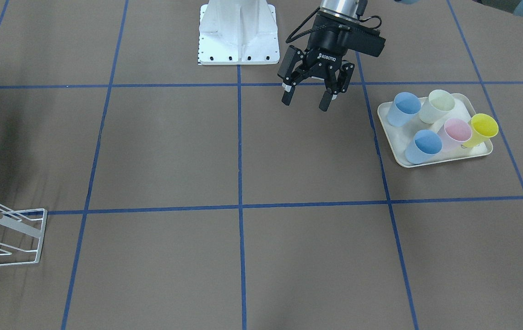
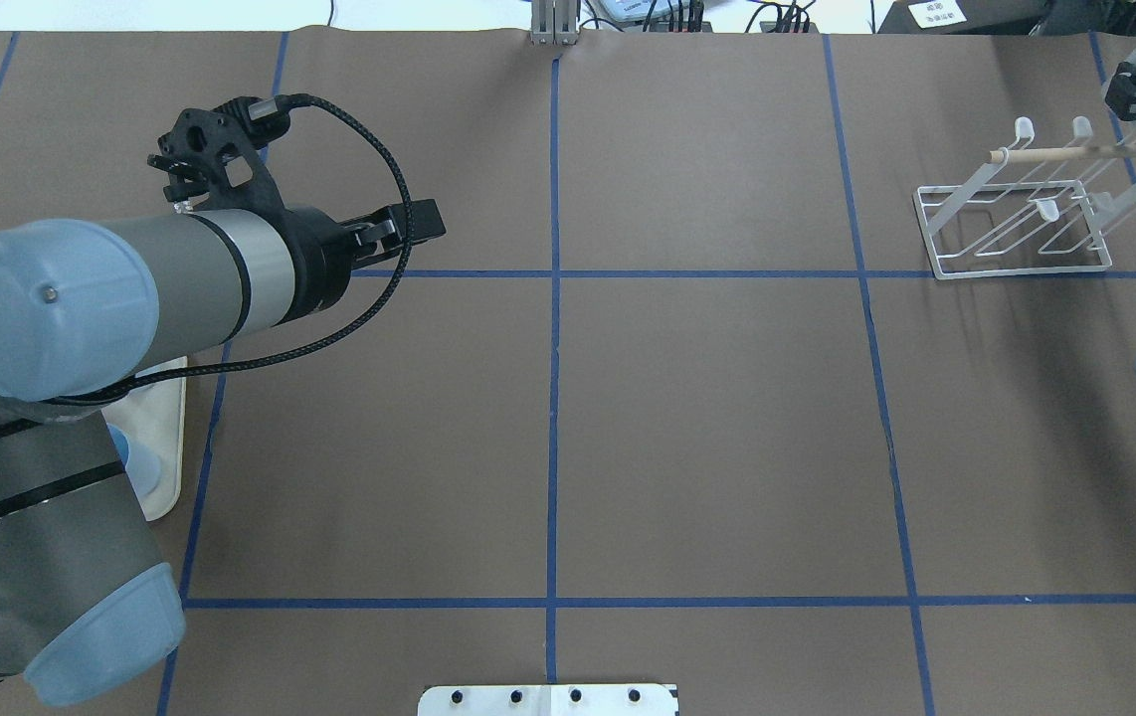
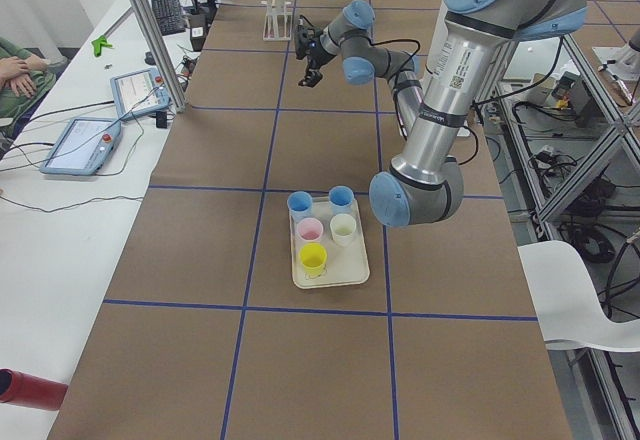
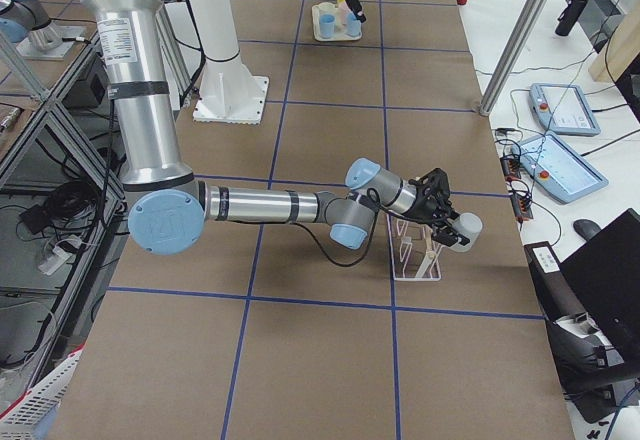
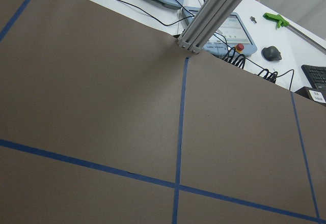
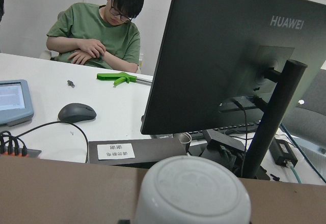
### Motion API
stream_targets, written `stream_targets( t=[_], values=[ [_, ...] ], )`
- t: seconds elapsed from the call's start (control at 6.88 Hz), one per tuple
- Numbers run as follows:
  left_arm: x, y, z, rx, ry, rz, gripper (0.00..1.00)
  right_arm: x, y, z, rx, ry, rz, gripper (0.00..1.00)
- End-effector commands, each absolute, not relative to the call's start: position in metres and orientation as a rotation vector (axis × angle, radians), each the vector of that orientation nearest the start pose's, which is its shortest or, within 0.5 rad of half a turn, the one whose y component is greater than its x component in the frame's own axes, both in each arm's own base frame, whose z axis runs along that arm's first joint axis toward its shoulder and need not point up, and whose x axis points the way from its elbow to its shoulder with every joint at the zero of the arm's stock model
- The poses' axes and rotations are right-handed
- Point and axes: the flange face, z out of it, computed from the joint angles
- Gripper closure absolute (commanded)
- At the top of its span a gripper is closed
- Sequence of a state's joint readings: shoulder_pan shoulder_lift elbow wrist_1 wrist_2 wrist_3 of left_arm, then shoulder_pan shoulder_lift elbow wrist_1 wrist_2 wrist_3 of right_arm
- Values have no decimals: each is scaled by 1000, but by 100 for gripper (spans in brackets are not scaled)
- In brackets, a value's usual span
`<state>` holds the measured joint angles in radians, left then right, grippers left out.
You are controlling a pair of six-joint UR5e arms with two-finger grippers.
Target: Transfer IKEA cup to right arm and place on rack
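**Handover stage, cup at the rack.** The right arm (image 4: 260, 205) lay stretched low over the right end of the table (image 1: 312, 183). The right gripper (image 4: 448, 218) was closed on a white cup (image 6: 192, 193), whose round base filled the bottom of the right wrist view. The cup was held raised over the far right end of the rack (image 2: 1021, 224), near the dowel (image 2: 1075, 151). Whether it touched a prong could not be told. The rack stood on the table at the far right.

The left gripper (image 1: 306, 100) hung above the table with its jaws spread wide and nothing between them. It was well away from the base plate (image 1: 238, 36) and just to the right of the tray (image 1: 392, 133), clear of what the tray held. The left arm (image 2: 130, 283) came in over the table's left side.

The tray lay on the left of the table and carried five upright cups: two blue (image 1: 403, 107) (image 1: 422, 145), one pale green (image 1: 438, 105), one pink (image 1: 454, 133) and one yellow (image 1: 481, 129). They stood close together, and the pink and yellow ones seemed to touch.

Beyond the table's far edge, the right wrist view showed a monitor (image 6: 229, 56) and a seated person (image 6: 102, 30) in a green shirt.
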<state>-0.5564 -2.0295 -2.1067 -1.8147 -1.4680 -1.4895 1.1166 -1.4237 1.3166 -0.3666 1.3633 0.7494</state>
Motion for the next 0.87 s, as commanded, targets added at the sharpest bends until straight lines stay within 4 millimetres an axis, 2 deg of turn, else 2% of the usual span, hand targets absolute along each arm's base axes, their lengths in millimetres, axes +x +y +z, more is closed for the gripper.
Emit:
stream_targets(
  t=[0.0, 0.73],
  values=[
    [373, -400, 152, 478, 1161, -475, 1, -119, -590, 585, 1006, -467, 377, 100],
    [374, -401, 153, 477, 1158, -475, 1, -126, -587, 596, 986, -460, 364, 97]
  ],
)
